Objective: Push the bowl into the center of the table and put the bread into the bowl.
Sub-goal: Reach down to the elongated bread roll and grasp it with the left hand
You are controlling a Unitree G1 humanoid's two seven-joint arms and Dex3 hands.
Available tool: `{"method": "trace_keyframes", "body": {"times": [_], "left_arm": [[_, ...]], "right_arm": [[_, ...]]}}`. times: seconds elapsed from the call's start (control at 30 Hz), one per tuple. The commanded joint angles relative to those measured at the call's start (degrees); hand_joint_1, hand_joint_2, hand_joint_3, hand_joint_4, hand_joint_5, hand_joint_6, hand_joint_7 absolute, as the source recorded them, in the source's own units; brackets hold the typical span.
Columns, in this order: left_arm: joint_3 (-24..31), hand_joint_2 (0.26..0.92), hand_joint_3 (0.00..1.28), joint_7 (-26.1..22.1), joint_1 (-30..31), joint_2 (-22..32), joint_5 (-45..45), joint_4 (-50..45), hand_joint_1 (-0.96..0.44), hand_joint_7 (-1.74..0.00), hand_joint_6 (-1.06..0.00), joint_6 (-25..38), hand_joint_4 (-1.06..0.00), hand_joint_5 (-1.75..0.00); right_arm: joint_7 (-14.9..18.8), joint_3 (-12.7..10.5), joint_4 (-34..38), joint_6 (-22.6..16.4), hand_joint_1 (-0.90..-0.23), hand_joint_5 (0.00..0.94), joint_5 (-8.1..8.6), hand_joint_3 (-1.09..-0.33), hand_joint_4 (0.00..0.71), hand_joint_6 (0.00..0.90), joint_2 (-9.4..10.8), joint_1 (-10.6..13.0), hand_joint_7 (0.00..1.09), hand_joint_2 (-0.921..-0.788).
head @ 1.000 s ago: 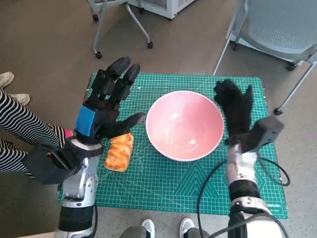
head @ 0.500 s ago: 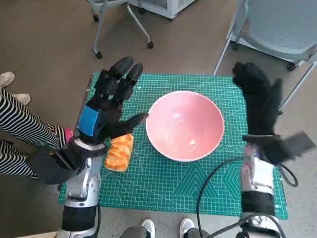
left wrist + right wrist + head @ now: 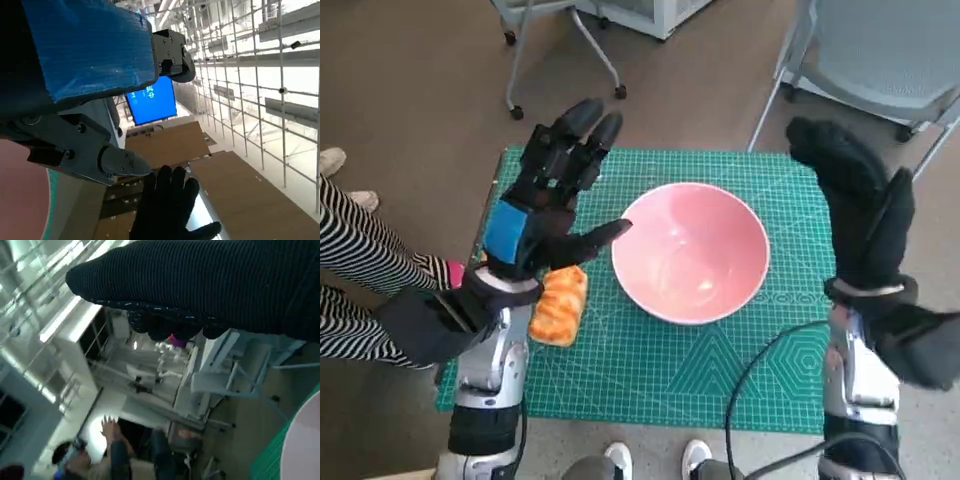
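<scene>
Fingers of the left hand are spread wide and hold nothing, reaching up and slightly right in the head view, its thumb pointing at the rim of the pink bowl. Those of the right hand, in its black glove, are likewise spread and empty, raised at the right of the frame beside the bowl and apart from it. That bowl sits upright in the middle of the green cutting mat that covers the desk. Just left of it, below the left hand, the bread lies on the mat, not touching the bowl. A person's striped legs show at the left edge, and a chair stands at the upper right.
</scene>
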Motion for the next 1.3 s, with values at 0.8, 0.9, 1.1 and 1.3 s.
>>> {"method": "trace_keyframes", "body": {"times": [0.8, 0.9, 1.1, 1.3], "left_arm": [[5.73, 0.894, 0.15, -9.50, -8.30, 11.51, 1.94, 10.73, -0.29, -0.56, 0.00, -11.39, -0.16, -0.02], [6.24, 0.883, 0.14, -13.33, -10.66, 17.37, 3.82, 15.39, -0.25, -0.57, 0.00, -15.25, -0.17, -0.03], [5.35, 0.846, 0.09, -21.01, -15.45, 27.37, 7.25, 26.00, -0.18, -0.61, -0.02, -23.51, -0.21, -0.04], [3.44, 0.819, 0.04, -25.83, -17.52, 32.53, 9.64, 33.81, -0.12, -0.56, -0.11, -33.15, -0.28, -0.04]], "right_arm": [[-0.73, 1.12, -1.61, 4.08, -0.736, 0.011, -0.09, -0.679, 0.231, 0.129, -0.25, 1.61, 0.54, -0.921], [-0.73, 1.03, -1.81, 4.35, -0.735, 0.011, 0.08, -0.677, 0.232, 0.128, -0.23, 1.84, 0.54, -0.921], [-0.63, 0.94, -2.21, 4.65, -0.735, 0.009, 0.41, -0.676, 0.230, 0.128, -0.21, 2.34, 0.54, -0.921], [-0.70, 0.87, -1.94, 4.77, -0.730, 0.004, 0.41, -0.675, 0.223, 0.120, -0.20, 2.39, 0.54, -0.921]]}}
